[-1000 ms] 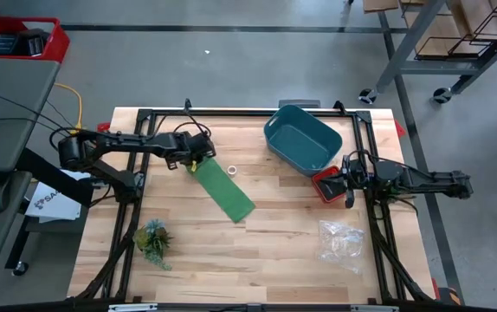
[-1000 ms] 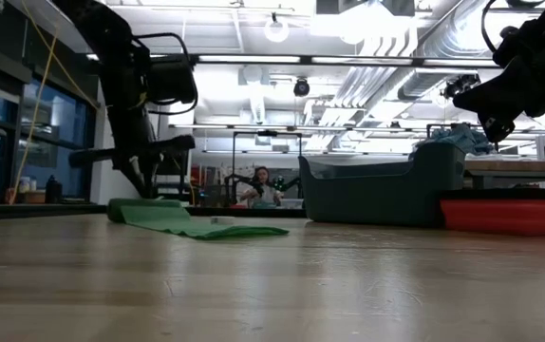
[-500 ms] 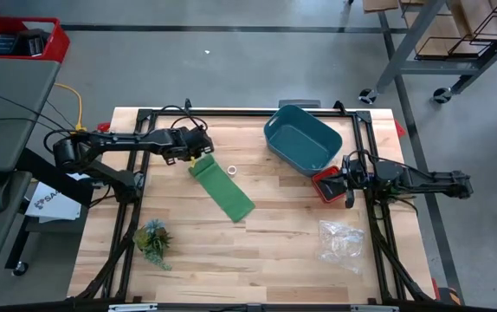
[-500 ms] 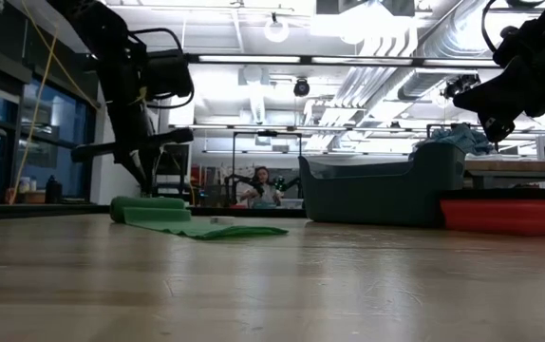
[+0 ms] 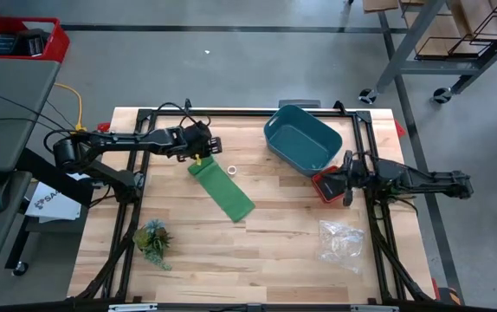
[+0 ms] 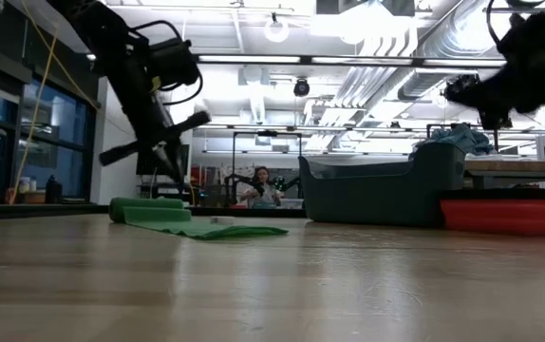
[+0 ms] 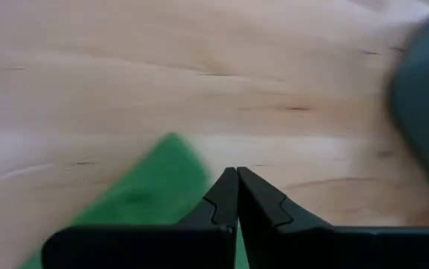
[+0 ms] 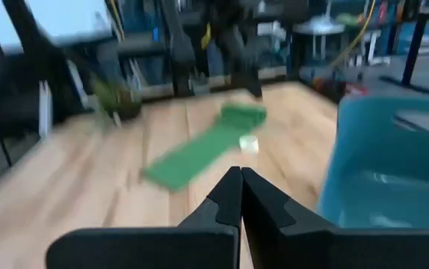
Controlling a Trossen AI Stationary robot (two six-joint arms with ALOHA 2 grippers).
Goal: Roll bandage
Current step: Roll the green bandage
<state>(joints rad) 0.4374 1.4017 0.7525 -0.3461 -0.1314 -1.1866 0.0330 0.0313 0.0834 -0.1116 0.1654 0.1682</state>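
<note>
The bright green bandage (image 5: 225, 192) lies flat on the wooden table, running slantwise. Its far-left end is wound into a short roll (image 5: 200, 167), which also shows in the low view (image 6: 145, 205). My left gripper (image 5: 207, 149) is shut and empty. It hovers just above and beyond the rolled end, and in its wrist view (image 7: 237, 170) the green strip (image 7: 147, 194) lies below the fingers. My right gripper (image 5: 342, 178) is shut and empty at the table's right. It is above a red dish and points toward the bandage (image 8: 199, 153).
A teal bin (image 5: 302, 139) stands at the far right, with a red dish (image 5: 325, 187) beside it. A small white ring (image 5: 232, 170) lies next to the bandage. A clear plastic bag (image 5: 339, 241) is at the near right and a small plant (image 5: 153, 241) at the near left. A person (image 6: 261, 186) sits far behind the table.
My left gripper has come up off the bandage's rolled end, gone a little toward the table's far and right edges, and tipped. The rolled end has shifted slightly along the strip and now lies free. The flat part has stayed in place.
</note>
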